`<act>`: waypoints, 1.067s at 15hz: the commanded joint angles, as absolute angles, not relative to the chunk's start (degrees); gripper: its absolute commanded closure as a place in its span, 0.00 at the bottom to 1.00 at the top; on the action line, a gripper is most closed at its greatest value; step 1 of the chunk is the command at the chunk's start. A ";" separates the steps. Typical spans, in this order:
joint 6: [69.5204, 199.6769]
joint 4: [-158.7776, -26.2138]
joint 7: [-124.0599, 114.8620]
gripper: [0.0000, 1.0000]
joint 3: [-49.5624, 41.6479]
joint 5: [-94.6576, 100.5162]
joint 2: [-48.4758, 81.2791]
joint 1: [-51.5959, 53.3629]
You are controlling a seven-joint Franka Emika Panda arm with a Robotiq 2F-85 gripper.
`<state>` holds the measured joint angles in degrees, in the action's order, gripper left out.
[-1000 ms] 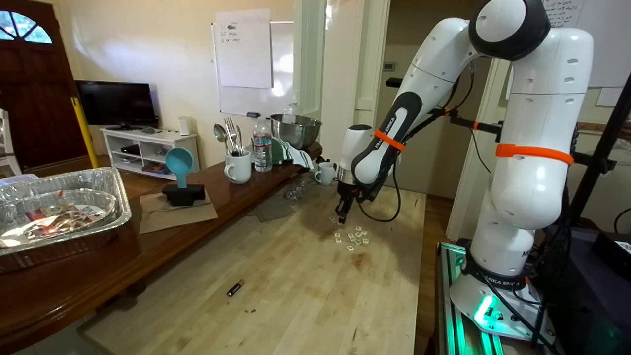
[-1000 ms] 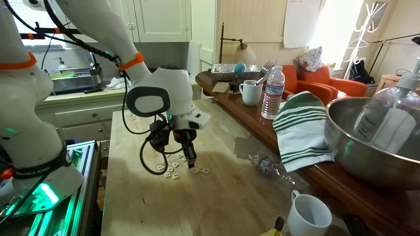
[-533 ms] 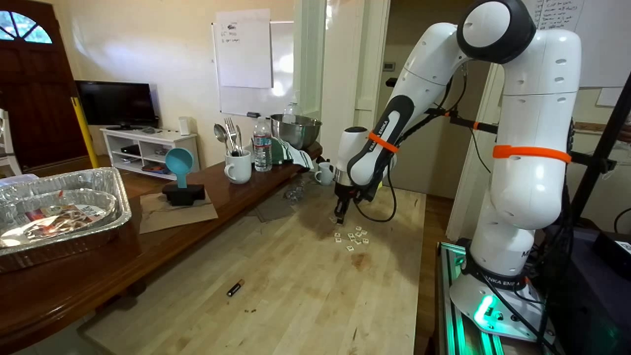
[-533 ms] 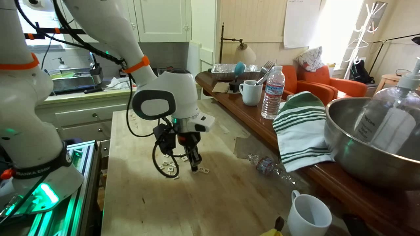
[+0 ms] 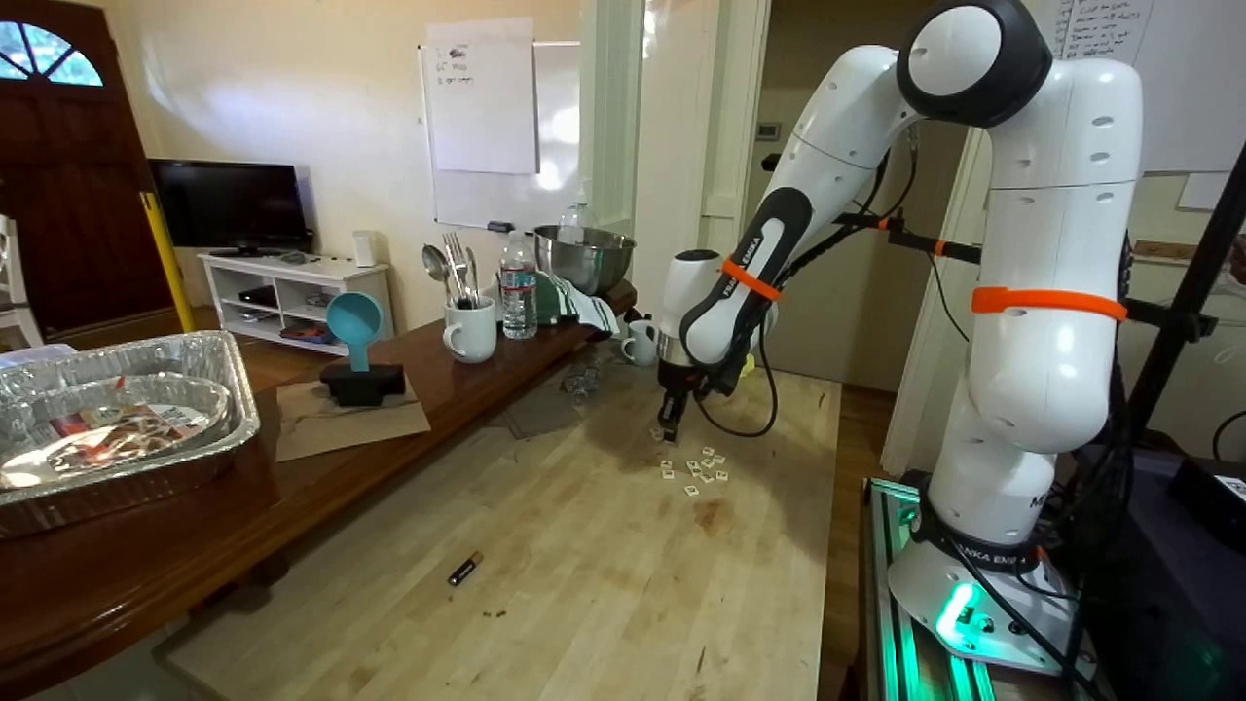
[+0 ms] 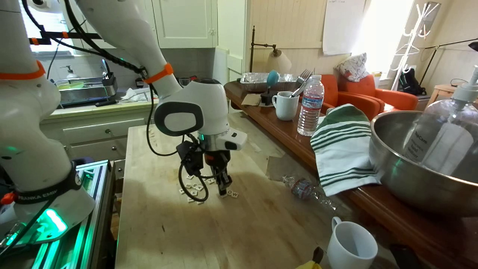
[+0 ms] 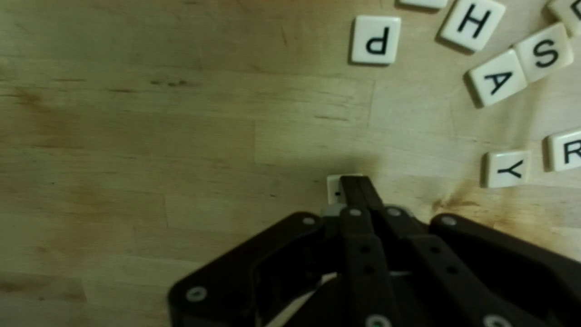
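My gripper point(image 7: 355, 178) is shut, its two dark fingers pressed together with nothing between them. Its tips lie over a small cream letter tile point(image 7: 334, 188), covering most of it; whether they touch it I cannot tell. In both exterior views the gripper point(image 5: 669, 435) points down close to the wooden table. Beside its tips in an exterior view lie an O tile point(image 6: 229, 192) and a W tile point(image 6: 234, 195). Other loose tiles show in the wrist view: a P tile point(image 7: 376, 40), an H tile point(image 7: 473, 23), an A tile point(image 7: 498, 79), an S tile point(image 7: 544, 52) and a Y tile point(image 7: 507, 169).
A battery point(image 5: 465, 569) lies on the table point(image 5: 604, 604). A crumpled plastic bottle point(image 6: 301, 188) and a white mug point(image 6: 353, 243) sit along the raised wooden counter point(image 5: 243, 497). On that counter stand a metal bowl point(image 6: 388, 157), a water bottle point(image 6: 311, 108) and a striped towel point(image 6: 341, 149).
The gripper, shut throughout, has shifted a short way and slightly lower toward the row of tiles, now covering the tile beside the O. The tiles show no clear movement.
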<state>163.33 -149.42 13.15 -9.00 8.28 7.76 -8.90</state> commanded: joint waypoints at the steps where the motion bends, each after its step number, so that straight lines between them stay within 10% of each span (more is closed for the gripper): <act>1: 159.77 -147.92 10.78 1.00 -8.68 7.21 9.80 -8.75; 16: 160.06 -147.32 2.35 1.00 -6.51 -7.51 10.95 -8.57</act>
<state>159.96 -148.31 5.70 -7.04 -5.50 7.79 -8.88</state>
